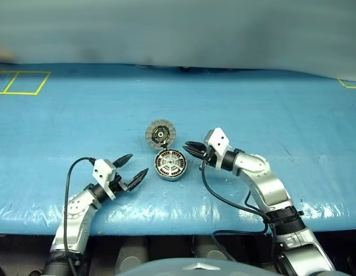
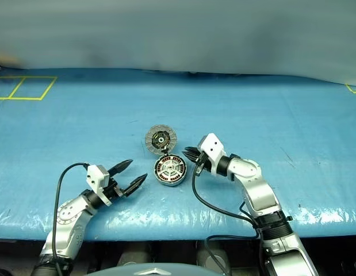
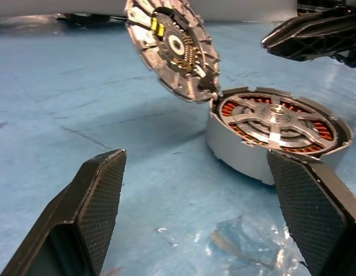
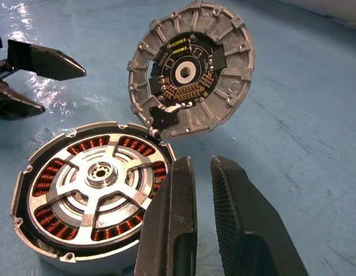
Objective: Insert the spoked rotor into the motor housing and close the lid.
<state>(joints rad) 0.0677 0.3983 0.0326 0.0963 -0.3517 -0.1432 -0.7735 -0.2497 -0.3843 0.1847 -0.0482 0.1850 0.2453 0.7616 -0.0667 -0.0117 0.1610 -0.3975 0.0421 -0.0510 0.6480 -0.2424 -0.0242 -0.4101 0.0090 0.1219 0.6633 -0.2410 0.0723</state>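
The motor housing (image 1: 169, 164) is a short silver cup on the blue table, with copper windings inside. The spoked rotor (image 4: 100, 175) lies flat inside it, silver spokes and hub facing up. The lid (image 1: 160, 134) stands tilted open behind the housing, joined at its edge, with the inner face and its dark centre showing. My left gripper (image 1: 139, 163) is open just left of the housing, with nothing between its fingers. My right gripper (image 1: 186, 149) is shut and empty, its tips close to the housing's right side.
The blue sheet over the table (image 1: 252, 109) wrinkles and shines along the front edge. Yellow tape squares (image 1: 19, 82) mark the far left corner, and a yellow corner mark (image 1: 350, 85) sits at the far right. Black cables hang from both wrists.
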